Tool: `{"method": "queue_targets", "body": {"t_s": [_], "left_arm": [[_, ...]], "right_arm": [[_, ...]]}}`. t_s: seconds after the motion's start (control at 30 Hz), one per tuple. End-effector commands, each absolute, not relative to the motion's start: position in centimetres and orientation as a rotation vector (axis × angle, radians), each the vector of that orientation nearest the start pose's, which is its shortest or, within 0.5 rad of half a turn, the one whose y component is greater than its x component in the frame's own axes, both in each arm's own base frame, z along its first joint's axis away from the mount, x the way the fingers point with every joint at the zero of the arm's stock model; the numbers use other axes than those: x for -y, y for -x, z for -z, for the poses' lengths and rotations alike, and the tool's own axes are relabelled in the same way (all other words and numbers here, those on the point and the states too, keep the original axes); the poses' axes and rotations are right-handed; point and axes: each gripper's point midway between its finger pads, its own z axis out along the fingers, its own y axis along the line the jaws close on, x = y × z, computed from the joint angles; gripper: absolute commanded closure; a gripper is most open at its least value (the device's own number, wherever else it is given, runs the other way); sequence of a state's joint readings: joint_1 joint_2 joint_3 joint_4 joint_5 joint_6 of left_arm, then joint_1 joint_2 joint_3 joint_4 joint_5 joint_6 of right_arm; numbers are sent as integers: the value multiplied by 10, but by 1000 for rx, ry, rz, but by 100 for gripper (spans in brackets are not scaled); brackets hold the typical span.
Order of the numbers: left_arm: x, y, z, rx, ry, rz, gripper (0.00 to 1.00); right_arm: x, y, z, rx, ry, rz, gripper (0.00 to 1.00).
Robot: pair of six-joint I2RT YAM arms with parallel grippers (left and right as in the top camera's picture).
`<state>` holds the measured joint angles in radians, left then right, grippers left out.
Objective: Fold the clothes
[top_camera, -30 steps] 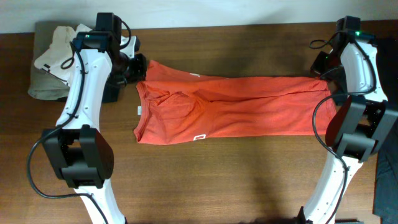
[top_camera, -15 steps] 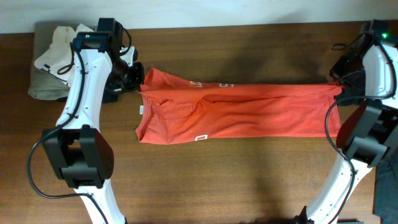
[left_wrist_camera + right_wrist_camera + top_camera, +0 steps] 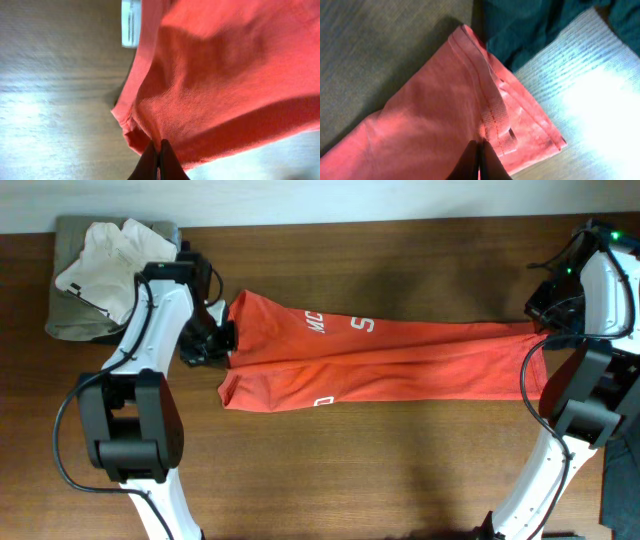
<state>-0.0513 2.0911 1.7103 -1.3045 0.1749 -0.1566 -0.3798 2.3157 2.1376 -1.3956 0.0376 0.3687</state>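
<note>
The red-orange T-shirt (image 3: 400,360) of the clothes lies stretched left to right across the wooden table (image 3: 350,480), folded lengthwise into a narrow band. White lettering (image 3: 315,323) shows on its top layer. My left gripper (image 3: 222,340) is shut on a fold of the shirt's left end (image 3: 225,75), near a small white tag (image 3: 131,22). My right gripper (image 3: 540,326) is shut on the stitched hem (image 3: 495,115) at the right end. A dark blue-green garment (image 3: 530,25) lies just beyond that hem in the right wrist view.
A heap of beige and white cloth (image 3: 100,270) sits at the back left corner, close behind the left arm. A small white patch (image 3: 322,399) marks the shirt's front edge. The right arm's base (image 3: 575,390) stands by the table's front edge.
Both grippers have carried the shirt's back edge over toward the front. The left one moved forward, the fold turned over and the white lettering now shows. The shirt looks tauter and narrower.
</note>
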Motion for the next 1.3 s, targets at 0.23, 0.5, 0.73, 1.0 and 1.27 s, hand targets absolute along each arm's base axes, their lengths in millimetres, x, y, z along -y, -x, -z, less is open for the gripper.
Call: {"method": "queue_targets", "body": {"t_s": [0.23, 0.5, 0.73, 1.0, 1.27], "left_arm": [[48, -384, -82, -3178, 188, 249, 47], [116, -435, -119, -2929, -52, 382, 92], [164, -414, -70, -3023, -215, 375, 100], [143, -417, 0, -3151, -126, 345, 100], [79, -423, 37, -3217, 99, 281, 100]], "right_arm": [[171, -405, -99, -2946, -1120, 83, 7], [117, -427, -100, -3022, -771, -259, 76], [85, -420, -71, -3120, -668, -244, 94], [80, -410, -18, -3146, -661, -233, 93], [91, -406, 3, -3141, -663, -115, 93]]}}
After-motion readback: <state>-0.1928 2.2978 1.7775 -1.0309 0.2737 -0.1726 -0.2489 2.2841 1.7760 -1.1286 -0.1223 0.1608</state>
